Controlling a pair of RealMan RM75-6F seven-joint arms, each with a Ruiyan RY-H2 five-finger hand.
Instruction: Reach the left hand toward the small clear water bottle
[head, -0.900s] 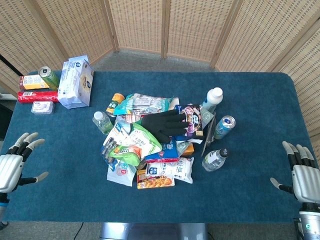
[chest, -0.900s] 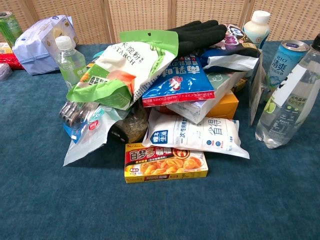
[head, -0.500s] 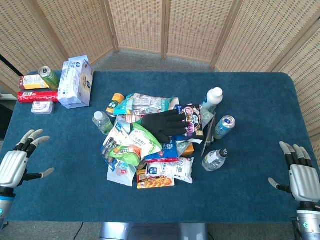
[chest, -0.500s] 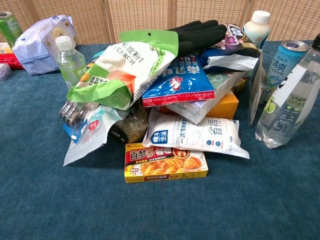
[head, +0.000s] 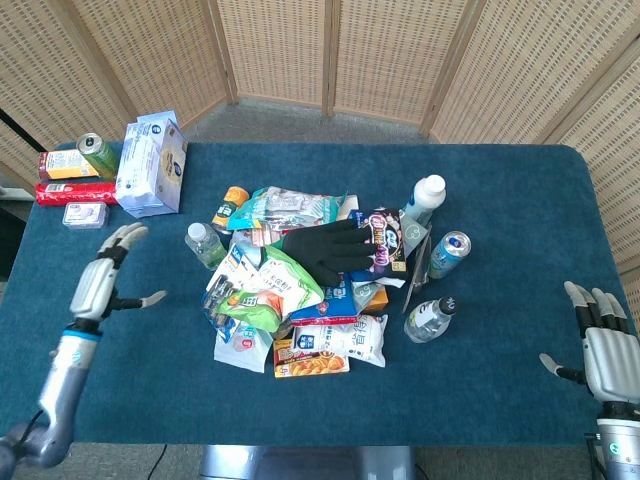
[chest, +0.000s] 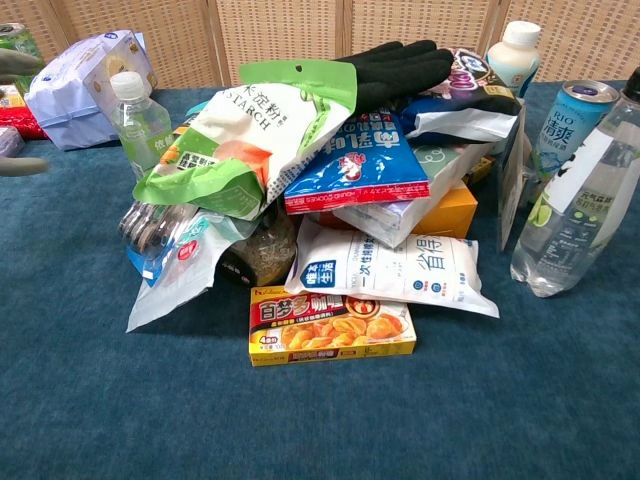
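The left hand (head: 100, 283) hangs spread and empty; just beyond its fingertips stands the small clear water bottle (head: 204, 244), one of four bottles around one black glove (head: 325, 250) and two cans. The right hand (head: 606, 352) rests splayed, holding nothing; blue table (head: 500, 400), wicker screens (head: 330, 50) behind.

Staged test room (woven screens (head: 330, 55) behind blue-clothed table (head: 500, 190)).
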